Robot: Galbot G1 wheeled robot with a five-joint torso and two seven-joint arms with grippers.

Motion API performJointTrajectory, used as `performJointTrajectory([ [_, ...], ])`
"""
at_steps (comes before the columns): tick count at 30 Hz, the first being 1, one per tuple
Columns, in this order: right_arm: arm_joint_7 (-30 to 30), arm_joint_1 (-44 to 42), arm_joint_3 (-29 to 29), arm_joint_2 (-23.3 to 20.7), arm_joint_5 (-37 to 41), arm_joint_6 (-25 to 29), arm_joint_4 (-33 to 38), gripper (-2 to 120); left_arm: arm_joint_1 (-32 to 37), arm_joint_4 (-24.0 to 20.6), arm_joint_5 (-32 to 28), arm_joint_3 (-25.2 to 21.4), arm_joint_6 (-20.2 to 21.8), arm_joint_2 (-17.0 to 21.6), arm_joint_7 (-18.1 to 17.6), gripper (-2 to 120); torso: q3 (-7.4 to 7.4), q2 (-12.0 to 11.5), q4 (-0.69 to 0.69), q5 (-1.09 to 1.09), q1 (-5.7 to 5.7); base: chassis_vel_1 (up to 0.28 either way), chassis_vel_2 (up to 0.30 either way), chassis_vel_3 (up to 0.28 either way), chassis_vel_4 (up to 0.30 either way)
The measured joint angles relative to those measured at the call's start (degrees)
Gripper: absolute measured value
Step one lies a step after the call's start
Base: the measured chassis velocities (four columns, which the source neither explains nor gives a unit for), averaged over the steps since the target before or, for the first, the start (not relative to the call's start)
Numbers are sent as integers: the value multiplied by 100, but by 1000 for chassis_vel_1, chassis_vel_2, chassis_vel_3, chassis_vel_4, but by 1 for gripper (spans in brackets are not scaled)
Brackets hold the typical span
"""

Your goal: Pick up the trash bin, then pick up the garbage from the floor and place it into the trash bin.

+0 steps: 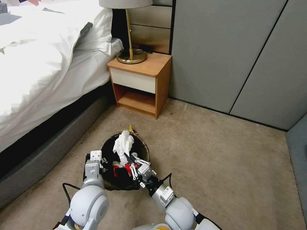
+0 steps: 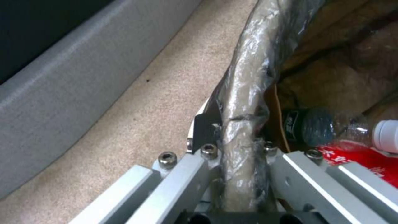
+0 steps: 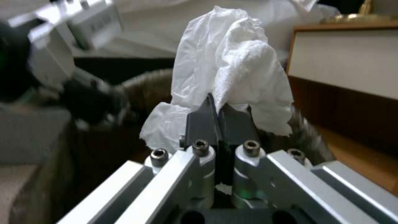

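The left gripper point(image 2: 238, 155) has its jaws clamped on the bag-lined rim of the trash bin point(image 1: 110, 145), held above the carpet beside the bed point(image 1: 41, 64). The right gripper point(image 3: 217, 109), jaws pinched on a crumpled white tissue point(image 3: 234, 62), holds it over the bin's mouth, above a red wrapper point(image 2: 365, 161) and clear bottle point(image 2: 331, 127) inside

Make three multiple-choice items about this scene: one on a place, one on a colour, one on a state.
1. Where is the trash bin?
A. on the nightstand
B. at the left gripper, above the carpet beside the bed
C. on the bed

2. What colour is the tissue?
A. white
B. green
C. blue

3. The fingers of the right gripper are:
A. wide open
B. shut on the tissue
C. shut on the lamp

Answers:
1 B, the left wrist view shows the rim clamped.
2 A, it looks white.
3 B, the tissue is pinched.
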Motion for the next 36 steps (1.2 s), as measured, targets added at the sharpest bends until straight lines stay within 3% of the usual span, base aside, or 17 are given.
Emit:
performJointTrajectory([
  [11,218,28,56,75,-40,-76,-344,4,-5,-6,4,6,0,-36,-1,0,0,0,-1,3,0,0,0,0,0],
  [18,234,33,5,62,-81,-116,-313,33,-17,-7,11,16,2,-57,-1,0,0,0,0,0,0,0,0,0,0],
  [22,252,33,-27,40,-83,-167,-272,43,-18,-7,11,16,3,-57,-1,0,0,0,0,0,0,0,0,0,0],
  [25,339,33,-97,-17,-33,-335,-157,59,-18,-12,13,14,4,-63,-1,0,0,0,0,0,0,0,0,0,0],
  [36,548,91,-205,-83,286,-791,22,96,-20,-43,17,29,12,-81,-4,0,0,0,-1,2,0,0,0,0,0],
])
